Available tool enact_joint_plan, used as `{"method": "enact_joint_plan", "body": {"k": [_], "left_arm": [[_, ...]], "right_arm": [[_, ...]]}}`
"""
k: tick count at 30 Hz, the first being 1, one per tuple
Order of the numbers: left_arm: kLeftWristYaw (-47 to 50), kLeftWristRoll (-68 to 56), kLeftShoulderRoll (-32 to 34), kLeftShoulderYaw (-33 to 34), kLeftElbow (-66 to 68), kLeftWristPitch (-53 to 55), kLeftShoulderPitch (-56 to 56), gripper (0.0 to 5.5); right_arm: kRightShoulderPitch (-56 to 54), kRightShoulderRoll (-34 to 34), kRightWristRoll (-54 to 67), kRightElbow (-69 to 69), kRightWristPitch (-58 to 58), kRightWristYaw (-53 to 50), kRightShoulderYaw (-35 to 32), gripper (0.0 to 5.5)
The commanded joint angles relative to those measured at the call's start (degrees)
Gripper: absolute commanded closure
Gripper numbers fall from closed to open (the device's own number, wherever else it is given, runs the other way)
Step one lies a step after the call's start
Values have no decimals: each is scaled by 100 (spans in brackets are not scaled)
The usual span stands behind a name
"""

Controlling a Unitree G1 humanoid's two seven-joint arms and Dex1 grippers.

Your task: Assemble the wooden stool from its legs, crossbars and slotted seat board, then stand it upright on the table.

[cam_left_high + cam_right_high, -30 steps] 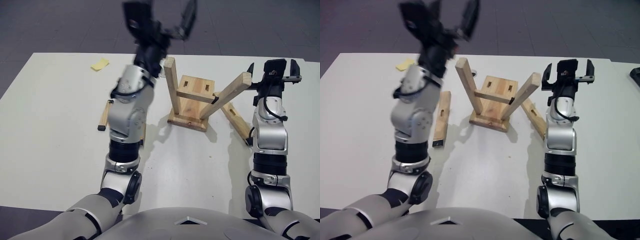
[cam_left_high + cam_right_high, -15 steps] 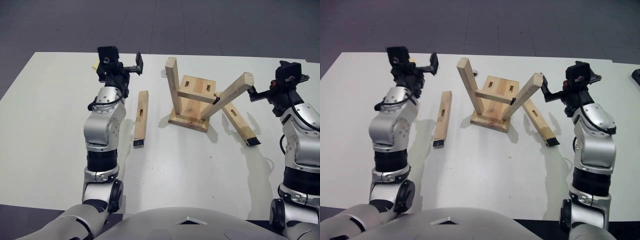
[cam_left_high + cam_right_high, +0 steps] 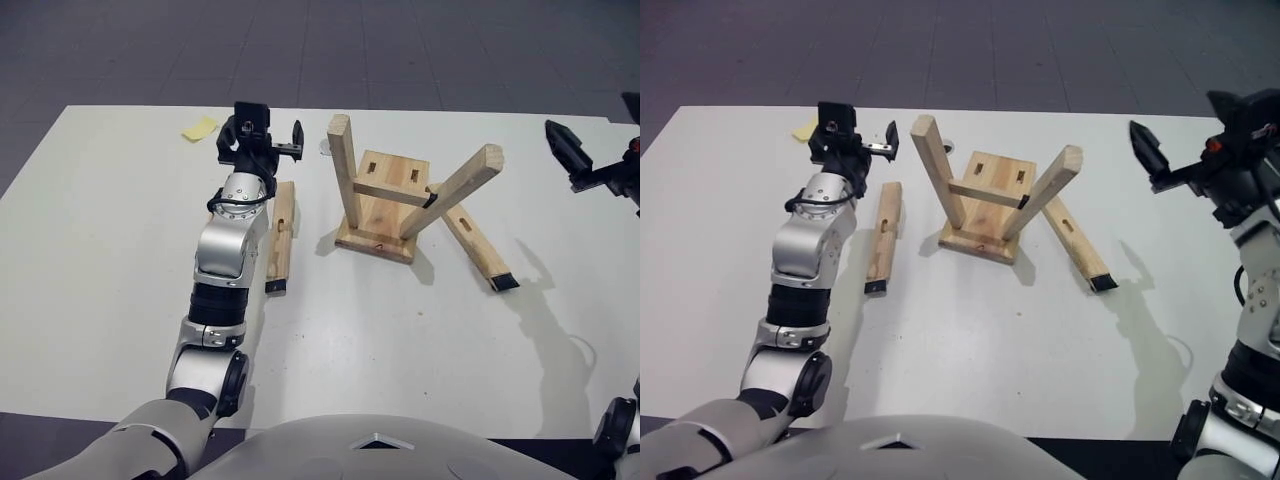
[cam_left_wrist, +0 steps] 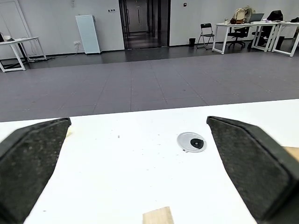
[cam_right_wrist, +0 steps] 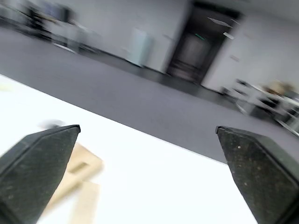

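Left hand (image 4: pixel 138 120) hovering by far end of loose leg (image 3: pixel 281 235), fingers apart. Right hand (image 5: pixel 145 128) hanging at far right, fingers apart. Part-built stool (image 3: pixel 385 200) sitting inverted on table (image 3: pixel 120 250).

Right wrist view, all smear: the wooden pieces (image 5: pixel 84 164) beyond the right pincer (image 5: pixel 147 128) are pale blurs, slots barely readable. Left eye view: that pincer runs off the right edge, one of its fingers (image 3: pixel 566 146) showing. The left arm (image 3: pixel 232 240) covers an edge of the left loose leg (image 3: pixel 281 232). The right loose leg (image 3: pixel 478 248) lies beside the stool (image 3: pixel 385 205), upper end hidden. Left wrist view clips a wooden end (image 4: pixel 158 216) at the bottom edge.
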Motion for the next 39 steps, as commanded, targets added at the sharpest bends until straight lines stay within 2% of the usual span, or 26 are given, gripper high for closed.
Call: {"method": "enact_joint_plan", "body": {"k": [1, 5, 8, 10, 13, 18, 22, 24, 25, 29, 31, 34, 39], "left_arm": [[175, 327, -13, -124, -923, 593, 470, 10], [261, 509, -286, -559, -1676, 1038, 729, 10], [153, 548, -488, -950, -1785, 1091, 738, 10], [76, 579, -555, -1180, -1757, 1066, 740, 10], [-70, 606, -618, -1378, -1680, 1045, 730, 10], [-134, 654, -576, -1204, -1636, 1125, 845, 10], [647, 927, -778, -244, -1602, 1356, 974, 10], [750, 980, -759, -79, -1734, 1237, 987, 10], [636, 969, -715, -173, -1808, 1095, 968, 10], [-617, 930, -276, -1687, -1992, 186, 852, 10], [-1115, 796, -244, -2193, -1910, 40, 899, 10], [-1339, 756, -238, -2303, -1726, 80, 921, 10], [-1498, 662, -211, -2141, -1696, 160, 1077, 10]], "right_arm": [[14, 865, -720, -449, 543, -1300, 826, 12], [176, 2242, -1208, -1210, 1048, -2652, 1498, 12], [225, 2701, -1515, -1613, 1158, -3020, 2081, 12], [146, 2892, -1633, -1675, 1219, -3137, 2220, 12], [38, 2986, -1830, -1566, 1190, -3258, 2202, 12], [-195, 3027, -2310, -1256, 1081, -3643, 1970, 12], [-21, 3235, -2669, -1382, 1351, -4140, 1328, 12], [220, 3166, -2722, -1561, 1478, -3986, 1307, 12], [305, 3145, -2713, -1652, 1500, -3869, 1375, 12], [357, 3279, -2495, -2234, 1486, -3308, 2308, 12], [264, 3470, -2454, -2378, 1449, -3201, 2774, 12], [287, 3549, -2640, -2354, 1446, -3206, 3007, 12], [258, 3402, -2822, -1979, 1331, -3147, 2688, 12]]}}
